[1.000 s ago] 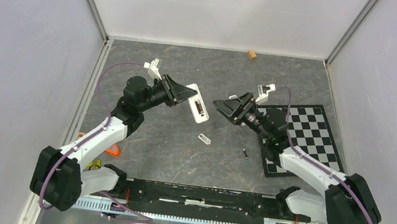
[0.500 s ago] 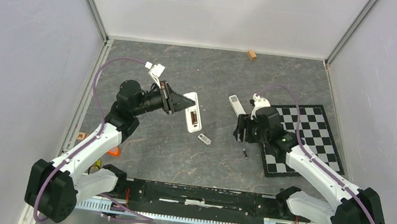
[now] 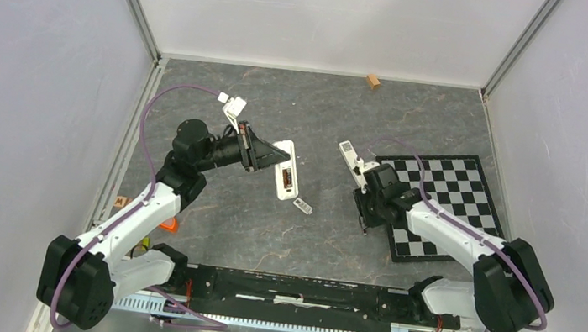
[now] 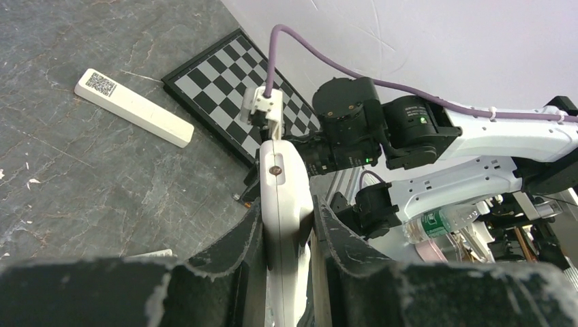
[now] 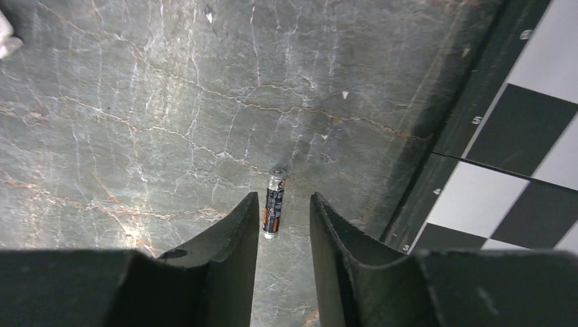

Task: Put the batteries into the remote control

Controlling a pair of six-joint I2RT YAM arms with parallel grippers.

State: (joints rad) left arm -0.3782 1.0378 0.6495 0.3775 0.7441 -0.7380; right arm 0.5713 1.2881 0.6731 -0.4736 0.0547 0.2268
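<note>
Centring right gripper (image 5: 284, 204), jaws parted and empty, over battery (image 5: 274, 202) lying just beside the chessboard (image 5: 518, 129) edge; lower squarely, pinch mid-body; left gripper (image 4: 286, 218) clamps remote control (image 4: 285, 184), well apart from chessboard.

battery (image 5: 274, 202): 2 in view
remote (image 3: 350, 155): 2, both white
small white piece (image 3: 302, 206): 1
chessboard (image 3: 447, 203): 1
wood block (image 3: 374, 81): 1
orange obj (image 3: 169, 223): 1
robot arm (image 3: 141, 208): 2
purple cable (image 3: 150, 119): 2
</note>
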